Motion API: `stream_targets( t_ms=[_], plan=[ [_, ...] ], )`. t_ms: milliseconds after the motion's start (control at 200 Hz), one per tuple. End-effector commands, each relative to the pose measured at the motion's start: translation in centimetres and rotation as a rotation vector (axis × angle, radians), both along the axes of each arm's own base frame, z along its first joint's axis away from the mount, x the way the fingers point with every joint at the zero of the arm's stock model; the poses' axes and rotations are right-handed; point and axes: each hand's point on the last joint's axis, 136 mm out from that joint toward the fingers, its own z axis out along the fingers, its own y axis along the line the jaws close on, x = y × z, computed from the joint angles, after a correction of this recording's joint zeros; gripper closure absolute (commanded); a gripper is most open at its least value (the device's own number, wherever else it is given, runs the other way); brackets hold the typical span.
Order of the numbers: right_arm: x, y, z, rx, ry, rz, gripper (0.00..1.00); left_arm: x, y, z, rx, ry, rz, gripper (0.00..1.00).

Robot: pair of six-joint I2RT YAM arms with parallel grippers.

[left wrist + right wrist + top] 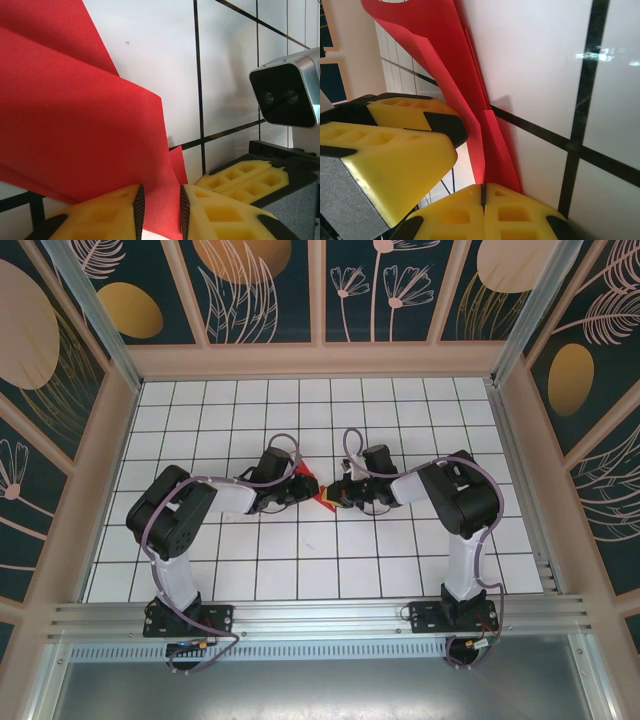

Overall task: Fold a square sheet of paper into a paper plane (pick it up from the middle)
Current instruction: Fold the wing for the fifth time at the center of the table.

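White grid table point(300, 570) — right end effector point(483, 191) pinches red paper point(75, 125).

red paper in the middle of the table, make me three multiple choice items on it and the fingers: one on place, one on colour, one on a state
1. Where on the tiled table is the red paper?
A. at the far left corner
B. on the metal rail at the near edge
C. near the middle

2. What colour are the right arm's fingers?
A. yellow
B. blue
C. white

3. How do the right arm's fingers stand?
A. wide apart and empty
B. pressed together on the paper's fold
C. flat on the table, away from the paper

Answers:
1 C, the top view shows the red shape about mid-table.
2 A, the right wrist view shows yellow blocks.
3 B, a thin seam is all that parts them, and the red fold runs into it.
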Motion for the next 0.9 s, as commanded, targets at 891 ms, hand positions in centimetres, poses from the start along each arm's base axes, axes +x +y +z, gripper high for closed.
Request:
stream_targets(
  t_ms=[891],
  plan=[
    [1.3,-0.4,1.9,-0.267,-0.176,-0.051,1.00,0.4,3.7,-1.7,0.213,0.032,0.127,0.77]
  ],
)
